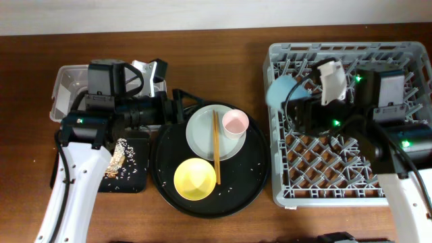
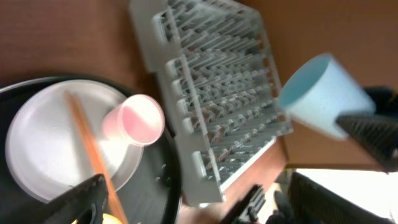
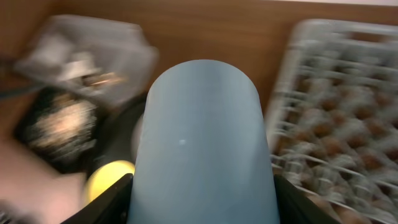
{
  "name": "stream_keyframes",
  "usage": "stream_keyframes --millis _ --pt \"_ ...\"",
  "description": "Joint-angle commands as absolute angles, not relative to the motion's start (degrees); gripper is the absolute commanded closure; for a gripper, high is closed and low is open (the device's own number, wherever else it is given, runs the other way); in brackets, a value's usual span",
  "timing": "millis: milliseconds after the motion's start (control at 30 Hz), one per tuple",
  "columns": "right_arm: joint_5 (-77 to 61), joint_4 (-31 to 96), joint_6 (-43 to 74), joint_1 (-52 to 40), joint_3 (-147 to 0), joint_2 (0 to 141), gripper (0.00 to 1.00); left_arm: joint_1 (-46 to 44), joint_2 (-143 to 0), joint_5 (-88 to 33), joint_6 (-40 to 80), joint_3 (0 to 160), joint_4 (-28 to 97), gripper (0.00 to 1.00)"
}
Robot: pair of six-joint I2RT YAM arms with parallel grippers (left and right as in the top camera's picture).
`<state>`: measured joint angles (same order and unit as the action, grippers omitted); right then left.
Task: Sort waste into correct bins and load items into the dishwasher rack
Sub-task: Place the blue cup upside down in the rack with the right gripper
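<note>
My right gripper (image 1: 291, 101) is shut on the light blue cup (image 1: 279, 90), holding it in the air over the left edge of the grey dishwasher rack (image 1: 351, 172). In the right wrist view the cup (image 3: 202, 137) fills the gap between both fingers. My left gripper (image 1: 181, 108) hangs open and empty by the left rim of the grey-green plate (image 1: 202, 135). On that plate stand the pink cup (image 1: 235, 123) and the chopsticks (image 1: 216, 145). In front of the plate sits the yellow bowl (image 1: 195, 179). Food scraps (image 1: 121, 158) lie in the black rectangular tray (image 1: 138, 182).
Plate and bowl rest on a large round black tray (image 1: 253, 172). The clear tub (image 1: 64, 88) stands at the back left, partly hidden under my left arm. The rack takes up the right side of the table.
</note>
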<state>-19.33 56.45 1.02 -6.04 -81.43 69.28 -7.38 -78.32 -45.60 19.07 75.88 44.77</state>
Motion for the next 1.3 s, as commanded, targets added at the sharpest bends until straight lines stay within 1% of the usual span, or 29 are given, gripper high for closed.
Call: stream_keyframes --millis 0,133,300,500,567,633,700,833,967,1000,1033,1267 --pt "-3.2 53.0 4.0 -6.0 -81.9 74.5 0.45 -7.3 -78.1 -38.7 18.3 76.0 46.1 0.01" --pt "-2.3 43.5 3.7 -6.0 -81.9 87.3 0.45 -7.3 -78.1 -37.5 18.3 76.0 46.1 0.01" --pt "1.0 41.6 3.5 -5.9 -81.9 96.9 0.45 -7.3 -78.1 -37.5 18.3 76.0 46.1 0.01" --pt "1.2 44.0 3.5 -5.9 -81.9 99.7 0.45 -7.3 -78.1 -37.5 18.3 76.0 46.1 0.01" --pt "1.2 44.1 3.5 -5.9 -81.9 99.8 0.44 -7.3 -78.1 -37.5 18.3 76.0 46.1 0.01" --pt "1.1 44.2 3.5 -5.9 -81.9 99.8 0.39 -7.3 -78.1 -37.5 18.3 76.0 46.1 0.01" --pt "1.1 44.7 3.5 -5.9 -81.9 99.8 0.25 -7.3 -78.1 -37.5 18.3 76.0 46.1 0.01" --pt "1.1 44.7 3.5 -5.9 -82.4 99.7 0.22 -7.3 -78.1 -37.5 18.3 76.0 46.1 0.01" --pt "-6.9 57.9 3.9 -6.0 -94.6 96.5 0.21 -7.3 -78.1 -37.5 18.3 76.0 46.1 0.01" --pt "-7.5 62.0 3.9 -6.0 -97.3 96.1 0.03 -7.3 -78.1 -37.5 18.3 76.0 46.1 0.01" --pt "-7.5 62.7 3.9 -6.0 -97.4 96.1 0.02 -7.3 -78.1 -37.5 18.3 76.0 46.1 0.01" --pt "-7.5 63.3 3.9 -6.0 -97.4 96.4 0.02 -7.3 -78.1 -37.5 18.3 76.0 46.1 0.01"
